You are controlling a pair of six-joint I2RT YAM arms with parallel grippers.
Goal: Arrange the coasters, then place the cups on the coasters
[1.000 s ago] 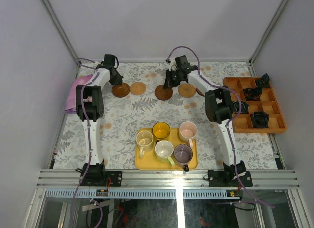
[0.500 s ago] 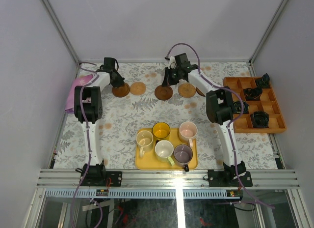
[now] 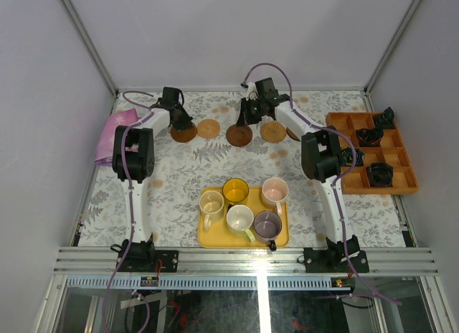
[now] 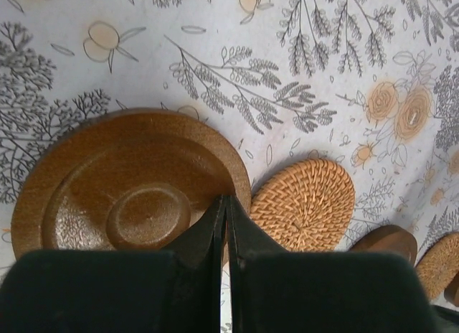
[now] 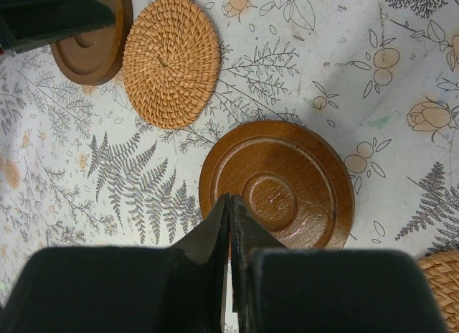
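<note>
Beyond the rectangular yellow tray (image 3: 206, 237), on the far half of the floral-patterned table (image 3: 172, 182), both arms were at the row of coasters. The left gripper (image 4: 224, 201), its fingers pressed together on nothing, had its tips at the right rim of a dark brown round wooden coaster (image 4: 129, 182). That disc lay to the gripper's left, with a light woven round coaster (image 4: 305, 202) just beside it on the right. The right gripper (image 5: 230, 198), likewise closed and empty, met the left rim of a second dark brown coaster (image 5: 280, 182), which lay to its right. Being round, the discs offered no long axis. The woven coaster between the arms sat nearer the left one. Whether either pair of tips pressed on the wood or merely hovered could not be told. A fifth disc appeared half hidden behind the right arm. The five small handled cups (image 3: 239, 218) stood on the tray, well apart from the coasters.
</note>
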